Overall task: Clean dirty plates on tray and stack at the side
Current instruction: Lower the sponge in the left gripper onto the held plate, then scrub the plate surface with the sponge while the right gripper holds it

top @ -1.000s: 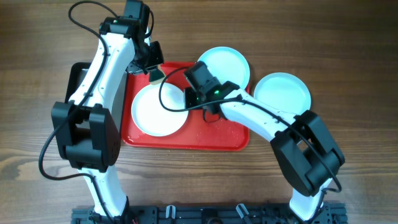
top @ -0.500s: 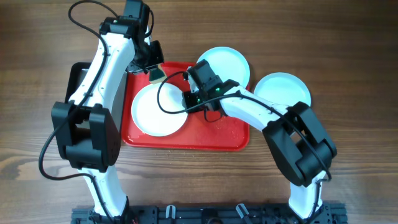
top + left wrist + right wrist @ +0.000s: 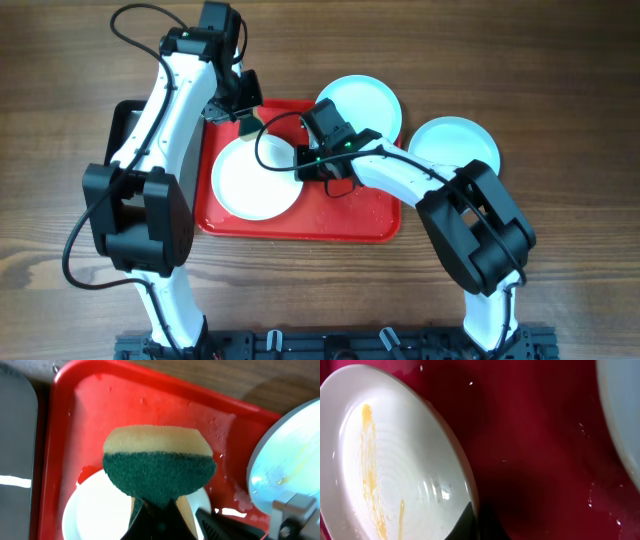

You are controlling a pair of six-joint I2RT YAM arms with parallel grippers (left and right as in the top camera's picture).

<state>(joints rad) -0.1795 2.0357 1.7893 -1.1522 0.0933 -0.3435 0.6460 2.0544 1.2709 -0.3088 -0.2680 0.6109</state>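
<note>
The scrubbing step is getting under way. The right jaws are clenching the rim of the streaked plate (image 3: 395, 475), which is lying at the left end of the red tray (image 3: 350, 222) (yellow smears are showing across it). The left jaws are grasping a green-faced sponge (image 3: 159, 462) and holding it over the plate's far edge. Next, I judge, the sponge is needing to come down onto those smears while the right jaws are steadying the plate.
</note>
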